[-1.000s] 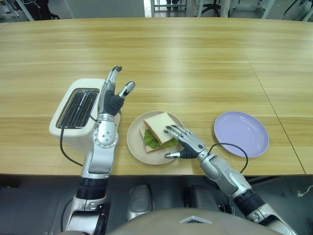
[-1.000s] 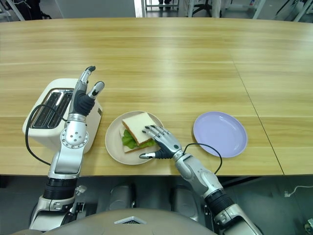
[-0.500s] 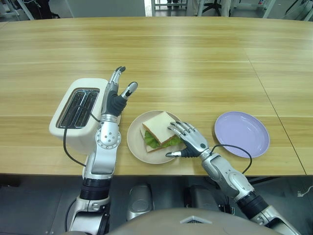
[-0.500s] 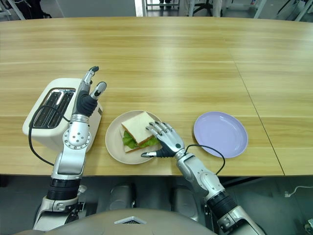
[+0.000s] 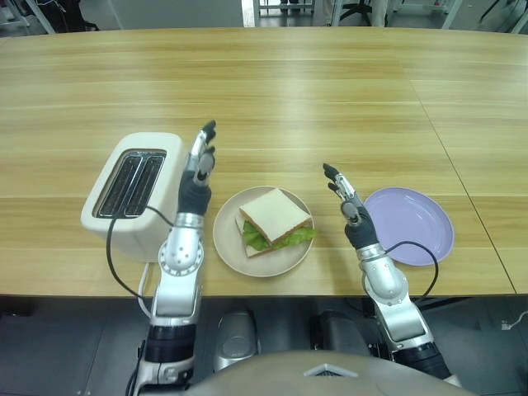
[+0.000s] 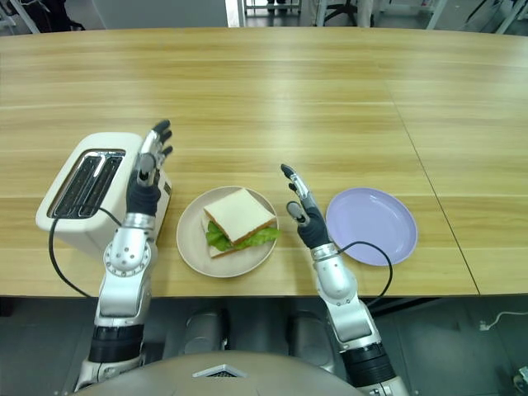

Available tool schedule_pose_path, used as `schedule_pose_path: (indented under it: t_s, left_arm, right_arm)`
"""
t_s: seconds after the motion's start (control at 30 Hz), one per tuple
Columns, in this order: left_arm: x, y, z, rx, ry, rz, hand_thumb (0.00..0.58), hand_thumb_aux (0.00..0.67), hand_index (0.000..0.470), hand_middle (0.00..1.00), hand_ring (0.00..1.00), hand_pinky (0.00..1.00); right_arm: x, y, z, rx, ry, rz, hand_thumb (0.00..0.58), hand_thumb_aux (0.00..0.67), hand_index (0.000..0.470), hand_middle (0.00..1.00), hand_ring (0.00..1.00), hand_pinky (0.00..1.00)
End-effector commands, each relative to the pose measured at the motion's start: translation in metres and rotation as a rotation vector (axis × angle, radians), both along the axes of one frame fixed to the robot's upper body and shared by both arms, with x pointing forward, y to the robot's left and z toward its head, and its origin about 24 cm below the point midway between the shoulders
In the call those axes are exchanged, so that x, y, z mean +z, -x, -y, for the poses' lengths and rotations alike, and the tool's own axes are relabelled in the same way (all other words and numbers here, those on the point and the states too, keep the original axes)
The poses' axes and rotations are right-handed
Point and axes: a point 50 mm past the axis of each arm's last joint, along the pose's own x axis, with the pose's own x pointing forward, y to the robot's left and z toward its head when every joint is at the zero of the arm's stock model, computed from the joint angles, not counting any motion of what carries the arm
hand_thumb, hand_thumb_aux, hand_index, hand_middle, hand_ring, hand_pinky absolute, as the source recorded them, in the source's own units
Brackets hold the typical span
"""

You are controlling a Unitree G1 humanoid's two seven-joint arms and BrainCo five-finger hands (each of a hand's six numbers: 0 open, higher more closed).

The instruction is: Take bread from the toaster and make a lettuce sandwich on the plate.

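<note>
Lying on plate [image 5: 282, 262], sandwich [image 5: 275, 216], lettuce [image 5: 256, 240] mostly hidden inside, left hand [image 5: 198, 171] and right hand [image 5: 350, 208] spread wide, empty.

Both views look forward and down at the desk [image 5: 330, 99] from above its near edge, sharing nearly everything; the right eye view frames it slightly further left.

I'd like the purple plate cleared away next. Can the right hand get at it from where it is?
Probably yes. The right hand stands open just left of the purple plate, nothing between them; only its own cable loops over the plate's near edge.
</note>
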Motion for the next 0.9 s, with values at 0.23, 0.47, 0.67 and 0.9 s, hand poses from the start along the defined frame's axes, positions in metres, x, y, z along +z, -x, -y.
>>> schedule_pose_path:
  t_s: [0.23,0.47,0.67,0.9]
  left_arm:
    - [-0.039,0.049,0.003,-0.278,-0.003,-0.156,0.58,0.67,0.46,1.0,1.0,1.0]
    - [-0.039,0.068,-0.002,-0.473,0.038,-0.185,0.58,0.67,0.46,1.0,1.0,1.0]
    - [-0.038,0.082,-0.006,-0.594,0.036,-0.227,0.58,0.67,0.46,1.0,1.0,1.0]
    - [-0.042,0.101,-0.007,-0.715,0.029,-0.313,0.58,0.67,0.46,1.0,1.0,1.0]
  right_arm:
    - [-0.021,0.024,0.023,0.049,0.01,-0.117,0.58,0.67,0.46,1.0,1.0,1.0]
    - [-0.036,0.037,0.016,0.206,0.043,-0.176,0.58,0.67,0.46,1.0,1.0,1.0]
    - [-0.038,0.045,0.007,0.339,0.047,-0.198,0.58,0.67,0.46,1.0,1.0,1.0]
    - [-0.042,0.054,-0.001,0.433,0.038,-0.255,0.58,0.67,0.46,1.0,1.0,1.0]
